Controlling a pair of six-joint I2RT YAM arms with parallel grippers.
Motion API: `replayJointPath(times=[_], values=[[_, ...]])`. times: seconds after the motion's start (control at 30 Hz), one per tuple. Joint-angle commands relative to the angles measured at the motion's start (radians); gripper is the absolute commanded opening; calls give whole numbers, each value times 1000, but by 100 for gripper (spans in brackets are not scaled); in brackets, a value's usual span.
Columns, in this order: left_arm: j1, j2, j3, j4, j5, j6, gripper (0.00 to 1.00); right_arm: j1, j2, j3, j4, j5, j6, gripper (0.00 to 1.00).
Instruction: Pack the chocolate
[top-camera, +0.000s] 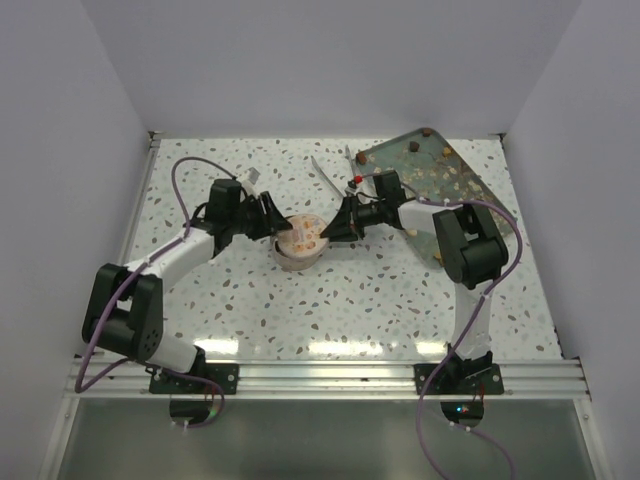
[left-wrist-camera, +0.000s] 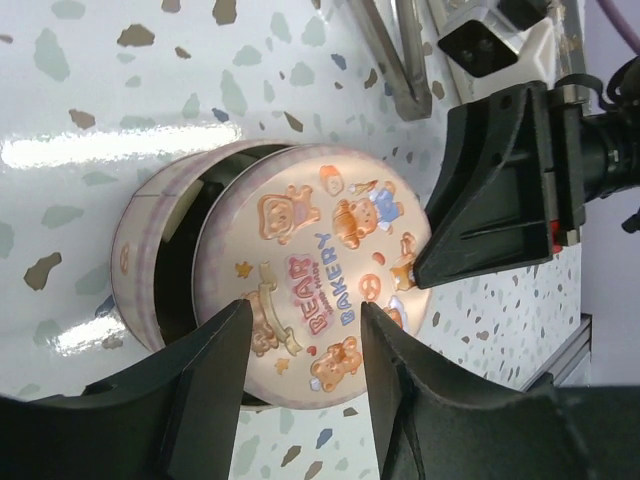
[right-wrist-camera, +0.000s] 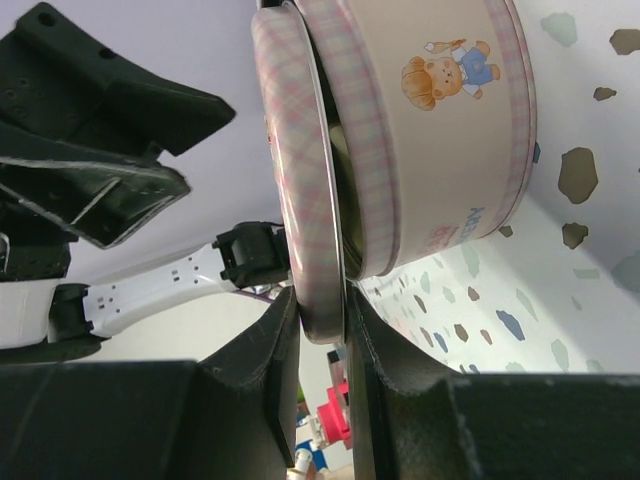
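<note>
A round pink tin (top-camera: 297, 259) stands mid-table. Its "Bear Bakery" lid (top-camera: 303, 234) sits tilted and shifted, leaving a dark gap over the tin (left-wrist-camera: 150, 260); what is inside is hidden. My right gripper (top-camera: 329, 231) is shut on the lid's rim (right-wrist-camera: 297, 180), one finger on each side (right-wrist-camera: 322, 322). My left gripper (top-camera: 283, 228) is open, its fingers (left-wrist-camera: 215, 350) spread over the lid's opposite edge (left-wrist-camera: 310, 270) without clamping it. Small brown and tan chocolate lumps (top-camera: 443, 153) lie on a glassy tray (top-camera: 400, 155) at the back right.
Metal tongs (top-camera: 328, 178) lie behind the tin, also seen in the left wrist view (left-wrist-camera: 392, 55). The right arm's elbow (top-camera: 465, 245) stands beside the tray. White walls enclose the table on three sides.
</note>
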Motion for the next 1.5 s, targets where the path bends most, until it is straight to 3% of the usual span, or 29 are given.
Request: replayJointPath(times=[0.0,0.2,0.3,0.4,0.8,1.27,1.47], values=[[-7,-52,63,-9,-27,52,53,11,43,5,-65,102,-32,19],[-7,-75,78,-120,-188,109,71,12,58,18,-97,109,-57,20],[-7,-60,63,-143,-198,117,80,12,64,19,-104,114,-61,21],[-7,-58,17,-94,-152,101,83,12,69,21,-114,121,-70,22],[-7,-3,-75,153,-38,23,87,20,98,50,-189,146,-127,23],[-6,23,-77,166,-15,12,88,27,117,74,-223,167,-147,26],[-6,11,-86,143,-21,20,87,26,109,74,-151,161,-63,24]])
